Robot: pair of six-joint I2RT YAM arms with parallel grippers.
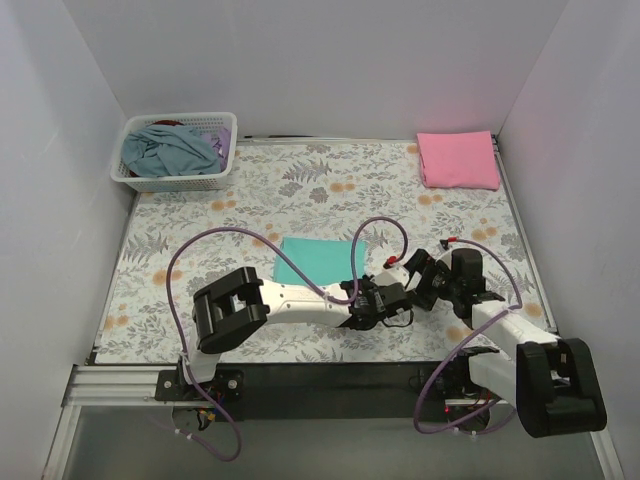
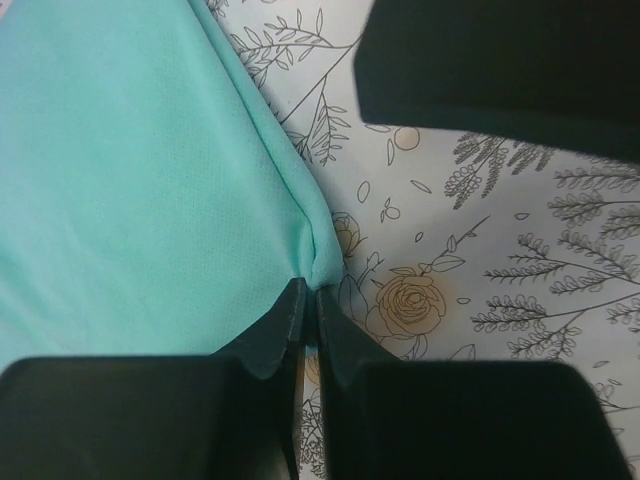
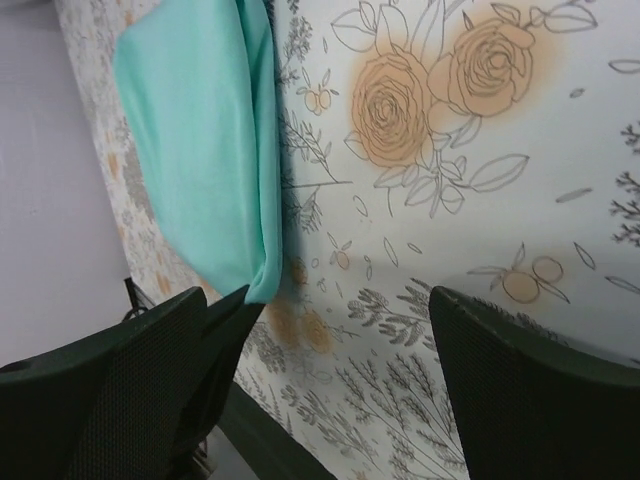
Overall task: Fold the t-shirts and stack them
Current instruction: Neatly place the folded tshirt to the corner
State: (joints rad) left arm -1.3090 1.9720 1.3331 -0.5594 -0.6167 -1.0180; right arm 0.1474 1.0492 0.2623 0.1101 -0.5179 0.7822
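The teal-green t-shirt lies folded flat in the middle of the table. My left gripper is shut on its near right corner. In the left wrist view the two fingers pinch the cloth edge of the teal t-shirt. My right gripper is open and empty just right of that corner, low over the table. In the right wrist view its jaws stand wide apart beside the teal t-shirt. The pink t-shirt lies folded at the far right.
A white lattice basket at the far left corner holds blue-grey and purple cloth. White walls enclose the flowered tablecloth on three sides. Purple cables loop above both arms.
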